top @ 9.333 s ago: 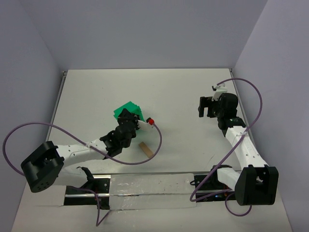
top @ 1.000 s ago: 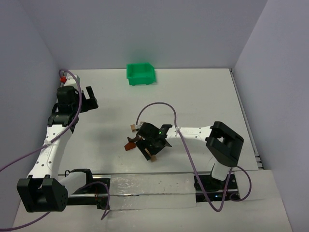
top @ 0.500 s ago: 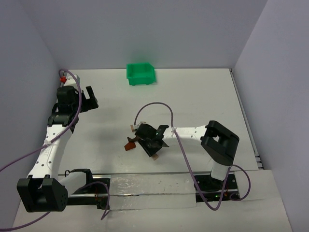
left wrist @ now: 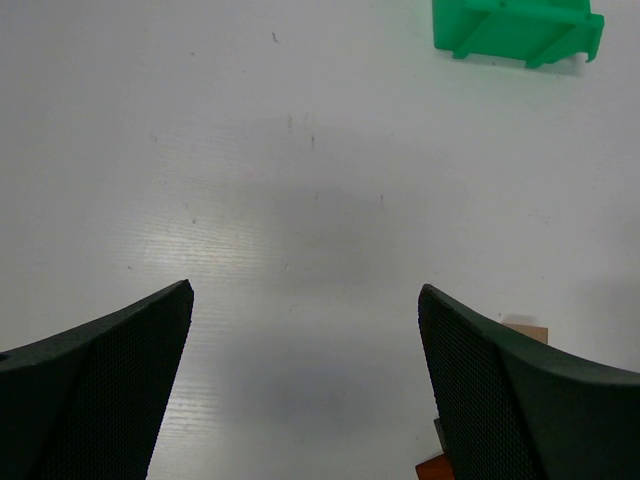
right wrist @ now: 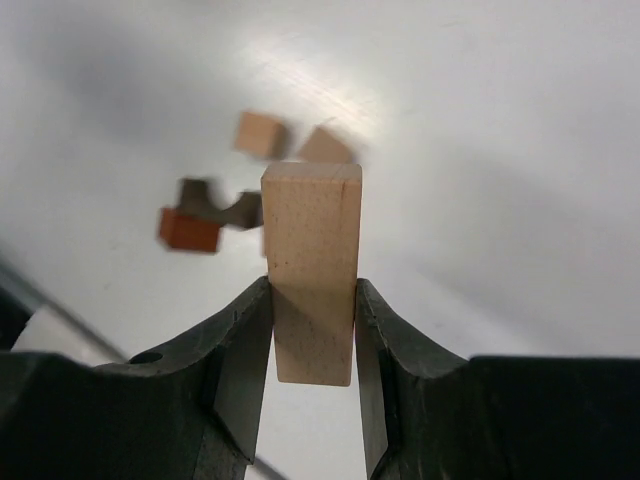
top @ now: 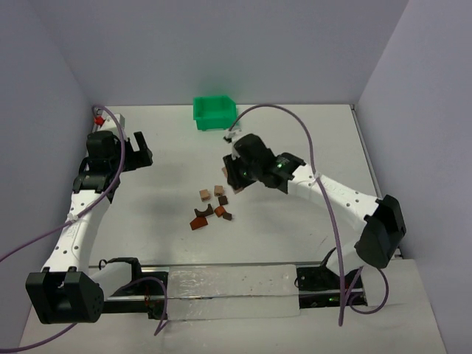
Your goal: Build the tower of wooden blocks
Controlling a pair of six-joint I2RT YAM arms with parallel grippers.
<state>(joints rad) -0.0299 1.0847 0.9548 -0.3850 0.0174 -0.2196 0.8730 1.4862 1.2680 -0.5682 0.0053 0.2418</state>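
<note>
My right gripper (right wrist: 310,292) is shut on a light tan wooden bar (right wrist: 312,215) and holds it roughly level in the air. In the top view this gripper (top: 233,179) hangs just behind the other blocks. Several small blocks lie scattered singly on the table: tan cubes (top: 203,195) (top: 218,190), a dark arch piece (top: 203,212), and reddish-brown pieces (top: 198,223). The right wrist view shows the tan cubes (right wrist: 262,133), the arch (right wrist: 220,203) and a reddish block (right wrist: 188,229) below the bar. My left gripper (top: 136,151) stands open at the far left, with nothing between its fingers (left wrist: 100,380).
A green plastic bin (top: 214,112) stands at the back of the table, also in the left wrist view (left wrist: 515,28). A tan block (left wrist: 527,332) peeks past the left gripper's right finger. Grey walls close in the table on three sides.
The right gripper has shut on the tan bar at the near side of the blocks, lifted it and carried it back over them. The left arm has stayed still.
</note>
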